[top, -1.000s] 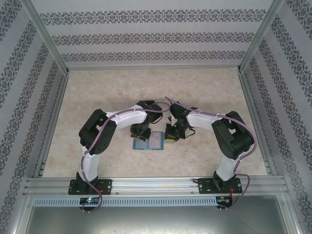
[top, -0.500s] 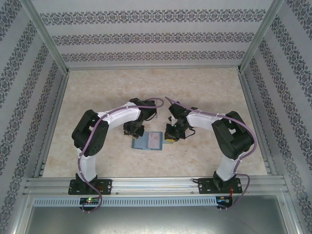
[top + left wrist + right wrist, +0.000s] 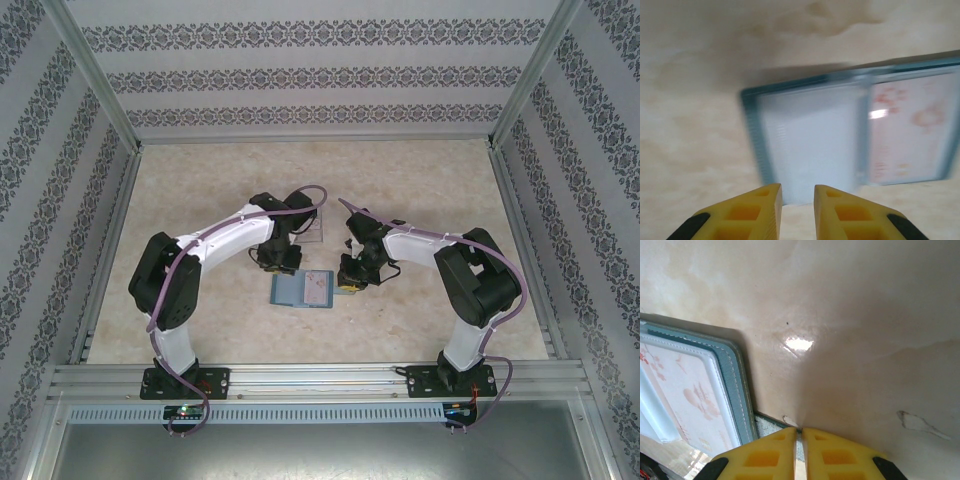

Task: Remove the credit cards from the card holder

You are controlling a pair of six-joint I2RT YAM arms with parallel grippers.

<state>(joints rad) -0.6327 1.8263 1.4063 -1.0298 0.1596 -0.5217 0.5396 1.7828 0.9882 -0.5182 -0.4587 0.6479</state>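
Hovering at the edge of the open card holder (image 3: 751, 135), the left gripper (image 3: 797, 190) shows a narrow gap between its jaws, nothing in it. Right gripper (image 3: 801, 432) (jaws nearly closed) sits at the holder's right edge, pinching or just pinning, can't tell. A pink-printed credit card (image 3: 905, 135) lies pocketed. Extraction looks unstarted; next, the left fingertips must catch a card edge and slide it out.
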